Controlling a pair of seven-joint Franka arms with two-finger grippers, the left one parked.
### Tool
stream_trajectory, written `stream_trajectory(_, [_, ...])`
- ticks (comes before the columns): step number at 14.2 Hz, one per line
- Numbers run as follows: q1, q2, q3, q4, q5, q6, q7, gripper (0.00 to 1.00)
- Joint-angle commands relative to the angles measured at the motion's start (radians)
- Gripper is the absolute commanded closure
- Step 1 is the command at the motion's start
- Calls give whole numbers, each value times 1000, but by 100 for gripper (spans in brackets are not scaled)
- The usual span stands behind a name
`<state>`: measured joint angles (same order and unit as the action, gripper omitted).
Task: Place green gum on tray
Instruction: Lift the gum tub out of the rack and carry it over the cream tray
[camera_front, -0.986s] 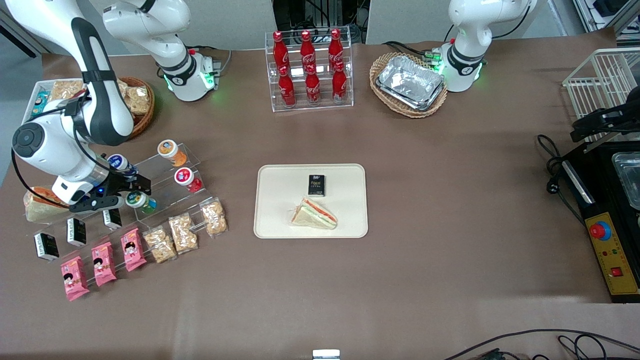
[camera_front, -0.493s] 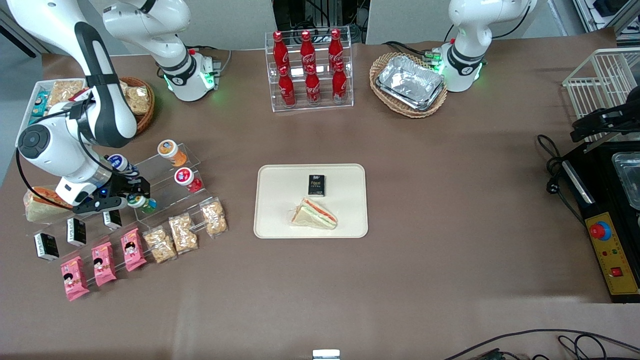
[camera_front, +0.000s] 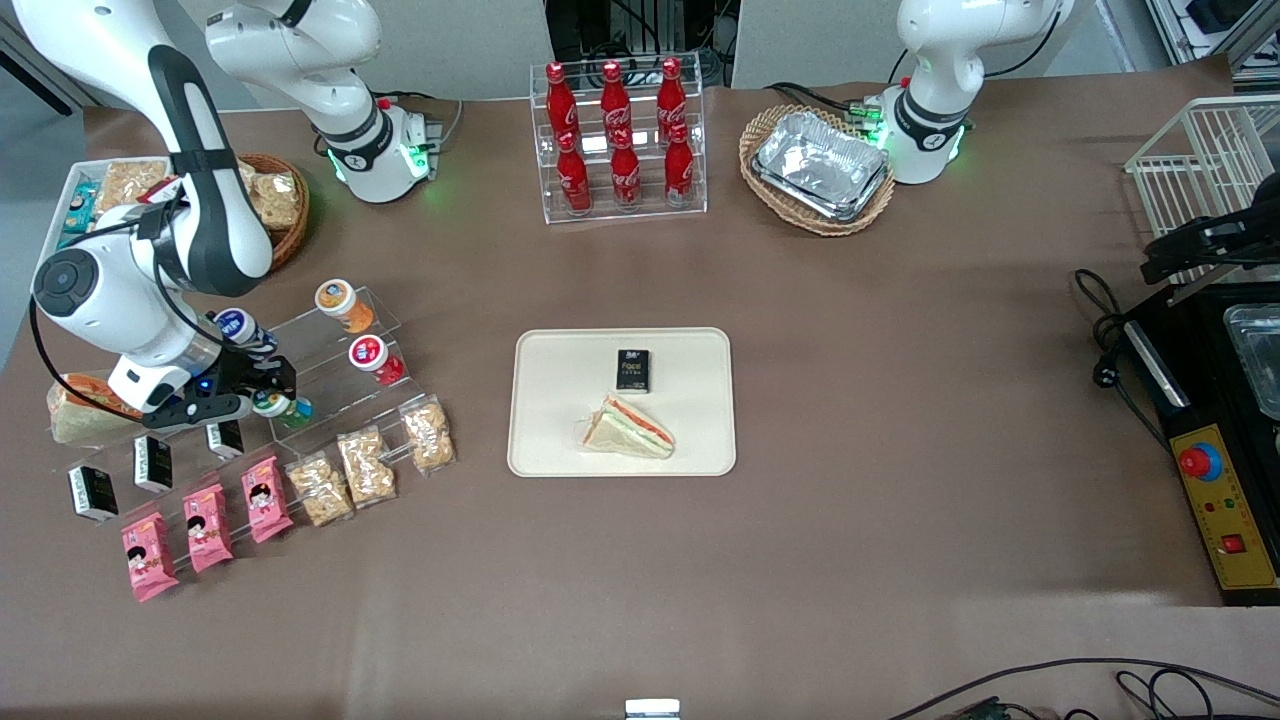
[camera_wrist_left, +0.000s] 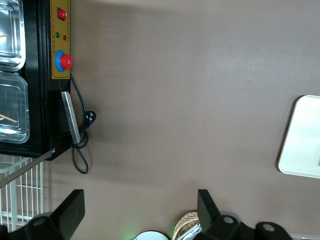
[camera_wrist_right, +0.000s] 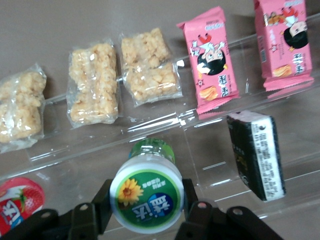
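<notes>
The green gum (camera_front: 272, 404) lies on the middle step of a clear stepped stand (camera_front: 330, 385) toward the working arm's end of the table. In the right wrist view its green-and-yellow lid (camera_wrist_right: 146, 200) faces the camera. My gripper (camera_front: 262, 395) is at the stand, and its black fingers (camera_wrist_right: 103, 202) press against both sides of the lid, shut on the green gum (camera_wrist_right: 150, 147). The cream tray (camera_front: 560, 440) lies at the table's middle; a corner of the tray (camera_wrist_left: 305, 145) shows in the left wrist view.
A black box (camera_front: 633, 370) and a sandwich (camera_front: 630, 428) lie on the tray. Blue (camera_front: 236, 325), orange (camera_front: 337, 298) and red (camera_front: 369, 354) canisters sit on the stand. Rice-snack bags (camera_front: 365, 465), pink packets (camera_front: 205, 525) and small black boxes (camera_front: 150, 462) line the lower steps. A cola bottle rack (camera_front: 618, 140) stands farther back.
The gripper has slid a little toward the working arm's end of the table and closed in around the green gum, which shifted slightly with it.
</notes>
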<state>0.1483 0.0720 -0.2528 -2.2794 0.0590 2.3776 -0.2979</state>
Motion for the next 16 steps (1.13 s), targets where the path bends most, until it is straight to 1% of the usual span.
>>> stream_trajectory(1, [2, -99, 0, 59, 19, -114, -10, 74])
stream_trajectory(3, [7, -132, 4, 174, 16, -289, 12, 74])
stream_trajectory(4, [13, -129, 18, 260, 16, -390, 32, 74])
stream_trajectory(6, [31, -124, 52, 404, 16, -580, 129, 74])
stream_trajectory(9, [68, -120, 159, 543, 10, -702, 358, 74])
stream_trajectory(11, [70, -118, 252, 552, 21, -707, 518, 74])
stream_trajectory(13, [76, -97, 370, 552, 21, -692, 708, 74])
stream_trajectory(14, [77, -69, 435, 552, 21, -661, 797, 74])
stream_trajectory(16, [79, 10, 567, 551, 9, -525, 995, 75])
